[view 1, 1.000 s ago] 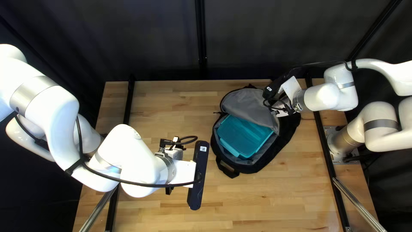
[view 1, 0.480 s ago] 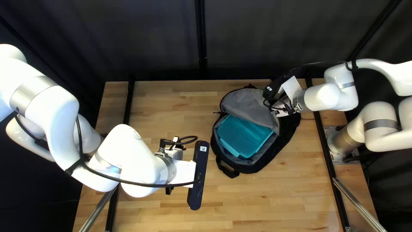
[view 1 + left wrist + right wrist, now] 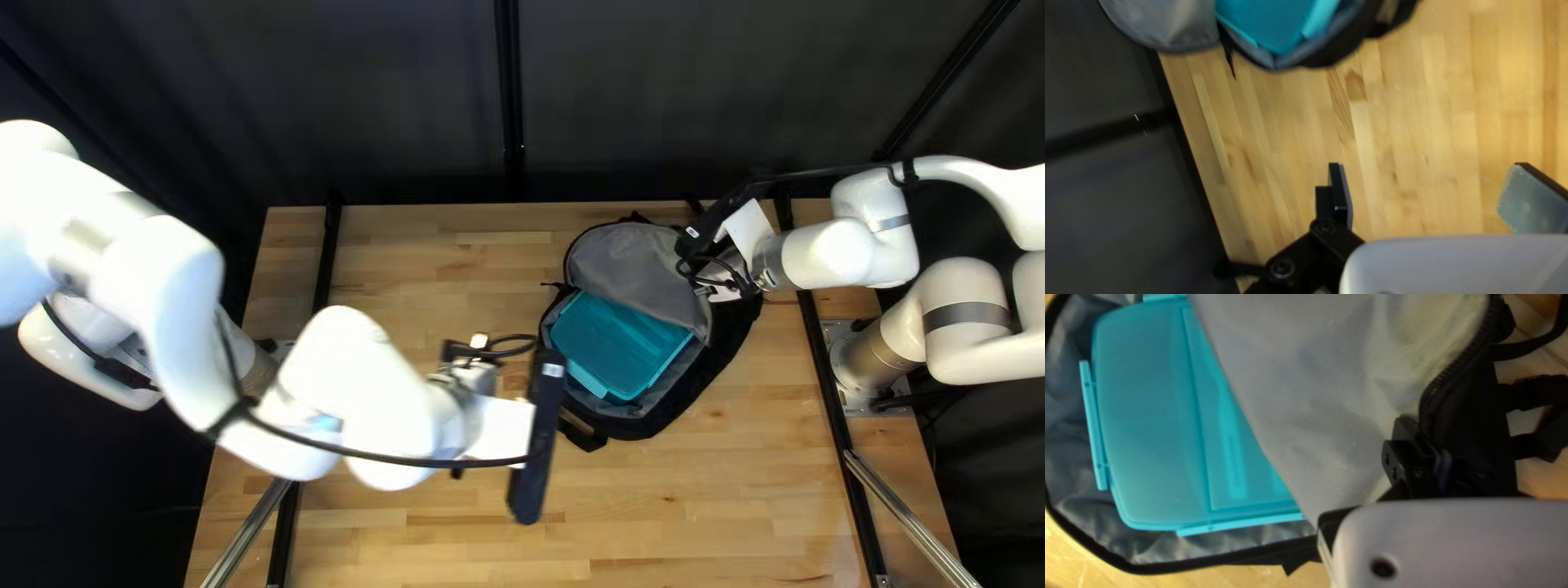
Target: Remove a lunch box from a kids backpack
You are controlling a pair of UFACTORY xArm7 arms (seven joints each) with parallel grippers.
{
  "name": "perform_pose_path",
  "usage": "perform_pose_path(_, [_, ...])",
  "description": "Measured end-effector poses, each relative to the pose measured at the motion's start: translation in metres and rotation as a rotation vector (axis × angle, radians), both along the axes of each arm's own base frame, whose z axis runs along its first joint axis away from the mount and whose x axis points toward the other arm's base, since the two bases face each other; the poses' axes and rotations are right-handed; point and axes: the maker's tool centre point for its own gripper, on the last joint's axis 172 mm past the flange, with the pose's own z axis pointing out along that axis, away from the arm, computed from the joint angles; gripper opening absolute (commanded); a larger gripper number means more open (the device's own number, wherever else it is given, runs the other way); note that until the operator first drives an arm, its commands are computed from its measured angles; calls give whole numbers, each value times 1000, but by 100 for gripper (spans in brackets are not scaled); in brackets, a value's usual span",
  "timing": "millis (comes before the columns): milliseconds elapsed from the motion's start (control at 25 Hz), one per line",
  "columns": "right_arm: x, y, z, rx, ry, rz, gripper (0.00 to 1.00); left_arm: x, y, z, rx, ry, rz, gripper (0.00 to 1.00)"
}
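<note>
Lunch box (image 3: 621, 343): lies inside the open backpack (image 3: 727, 354), teal, lid up, one side tucked beneath the flap (image 3: 1317, 375).
Lining flap: grey, partly folded over the backpack's opening; likely soft and apt to slump.
Left gripper (image 3: 1429, 190): hovers outside the backpack, fingers spread wide, released, nothing between.
Right gripper (image 3: 1421, 454): sits at the backpack's zipped flap edge; cannot tell whether clenched, released or grasping cloth.
Handling: probably stiff, smooth plastic, somewhat slippery; weight uncertain, perhaps light if empty.
Hold: best taken by the uncovered rim nearest the backpack's mouth, beside the clip (image 3: 1094, 424), without prying it open.
Next step: calls for moving the left gripper over the backpack, with the flap held aside.
</note>
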Motion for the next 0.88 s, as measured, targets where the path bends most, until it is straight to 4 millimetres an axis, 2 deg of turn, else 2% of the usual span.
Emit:
perform_pose_path(160, [0, 0, 0, -1, 0, 1, 0, 44, 14, -37, -23, -24, -44, 100])
perform_pose_path(400, [0, 0, 0, -1, 0, 1, 0, 84, 33, -94, -69, -29, -80, 100])
perform_pose_path(640, [0, 0, 0, -1, 0, 1, 0, 99, 27, -147, -141, -31, -77, 100])
perform_pose_path(880, [0, 0, 0, -1, 0, 1, 0, 104, 25, -185, -196, -27, -69, 100])
